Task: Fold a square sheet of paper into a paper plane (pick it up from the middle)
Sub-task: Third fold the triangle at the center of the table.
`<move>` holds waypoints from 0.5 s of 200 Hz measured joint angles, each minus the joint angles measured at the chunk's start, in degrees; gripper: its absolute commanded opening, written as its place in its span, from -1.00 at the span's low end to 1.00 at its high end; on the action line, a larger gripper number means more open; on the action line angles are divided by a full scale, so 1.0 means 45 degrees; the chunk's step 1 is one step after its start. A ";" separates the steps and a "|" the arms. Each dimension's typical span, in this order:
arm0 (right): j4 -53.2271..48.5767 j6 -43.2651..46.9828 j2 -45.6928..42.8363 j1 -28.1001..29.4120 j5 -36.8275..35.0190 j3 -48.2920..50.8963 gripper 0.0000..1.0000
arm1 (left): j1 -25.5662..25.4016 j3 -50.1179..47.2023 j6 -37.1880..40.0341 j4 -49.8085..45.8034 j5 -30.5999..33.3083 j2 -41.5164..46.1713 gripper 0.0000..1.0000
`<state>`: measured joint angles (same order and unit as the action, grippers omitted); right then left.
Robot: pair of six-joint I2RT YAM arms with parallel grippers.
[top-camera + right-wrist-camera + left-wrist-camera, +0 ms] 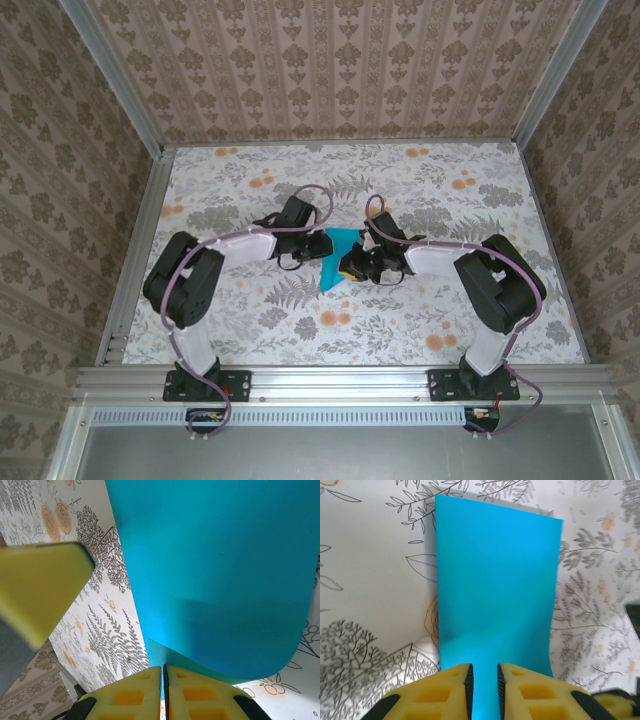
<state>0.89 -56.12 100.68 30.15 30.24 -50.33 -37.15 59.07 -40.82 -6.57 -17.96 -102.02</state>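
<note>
Tabletop point(300, 320): covering printed with grey leaves and orange blossoms. Enclosure walls point(340, 70): beige damask wallpaper, framed by aluminium rails point(340, 378).

Thin teal-blue square sheet of paper point(495, 590): mid-tabletop, between the two tools, reaching forward from the fingertips of each.

Left tool point(485, 692): yellow pads point(525, 695) stand slightly apart with a narrow gap, and teal shows in the gap. Whether they touch the sheet cannot be told.

Right tool point(164, 692): yellow pads point(200, 695) pressed together, pinching the sheet's near edge. Just ahead of them two layers show, the upper one bowed upward over the lower.
</note>
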 measured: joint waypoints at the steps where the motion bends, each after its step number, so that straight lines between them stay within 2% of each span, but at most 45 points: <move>1: 0.0000 0.0000 0.0000 0.0000 0.0000 0.0000 -0.78 | 0.0000 -0.0078 -0.0005 0.0053 -0.0010 0.0068 -0.49; 39: 0.0063 0.0058 0.0024 0.0000 0.0000 -0.0160 -0.77 | -0.0024 -0.2089 -0.0015 0.1331 -0.0466 0.1433 -0.39; 100: 0.0063 0.0092 0.0117 -0.0005 0.0000 -0.0272 -0.78 | -0.0729 -0.3759 0.0466 0.3279 -0.1399 0.1545 -0.33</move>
<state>1.17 -55.70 101.21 30.13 30.24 -51.55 -40.42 42.15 -38.72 8.19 -24.25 -95.07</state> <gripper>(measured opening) 0.111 0.335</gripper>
